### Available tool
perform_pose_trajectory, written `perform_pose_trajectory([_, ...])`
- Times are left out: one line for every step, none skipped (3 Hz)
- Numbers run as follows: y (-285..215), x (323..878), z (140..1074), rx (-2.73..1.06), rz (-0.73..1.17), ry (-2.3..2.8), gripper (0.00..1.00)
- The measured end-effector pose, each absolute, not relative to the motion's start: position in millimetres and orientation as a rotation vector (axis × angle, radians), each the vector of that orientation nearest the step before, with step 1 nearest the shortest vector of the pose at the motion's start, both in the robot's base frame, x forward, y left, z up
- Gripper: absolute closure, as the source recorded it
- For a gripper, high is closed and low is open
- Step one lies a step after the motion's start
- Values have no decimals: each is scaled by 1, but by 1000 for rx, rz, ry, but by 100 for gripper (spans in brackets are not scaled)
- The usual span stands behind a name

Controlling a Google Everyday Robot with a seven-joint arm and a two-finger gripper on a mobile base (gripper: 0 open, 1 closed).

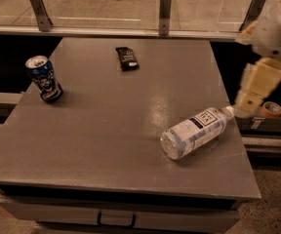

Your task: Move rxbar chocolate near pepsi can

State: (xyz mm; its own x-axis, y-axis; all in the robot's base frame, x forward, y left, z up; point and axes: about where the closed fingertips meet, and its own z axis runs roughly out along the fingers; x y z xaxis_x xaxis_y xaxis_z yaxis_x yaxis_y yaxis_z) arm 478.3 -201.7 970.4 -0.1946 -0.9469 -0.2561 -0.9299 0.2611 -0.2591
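The rxbar chocolate (127, 57), a small flat black bar, lies at the far middle of the grey table (106, 130). The pepsi can (44, 78), blue with a silver top, stands upright near the table's left edge. The bar and the can are well apart. My gripper (250, 104) hangs off the cream arm at the right, above the table's right edge, next to the cap of a lying bottle and far from the bar. It holds nothing that I can see.
A clear water bottle (194, 132) with a white label lies on its side at the right of the table. A railing with metal posts (165, 6) runs behind the table. A tape roll (271, 109) sits on a ledge at the right.
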Motion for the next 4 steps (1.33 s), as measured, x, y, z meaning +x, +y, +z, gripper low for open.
perform_pose_trajectory([-163,564,962,-1672,12,2060,0])
perform_pose_trajectory([-121,634,940,-1606,130,1994,0])
perform_pose_trajectory([-121,634,940,-1606,130,1994,0])
perform_pose_trajectory([-108,644,928,-1555,183,2009,0])
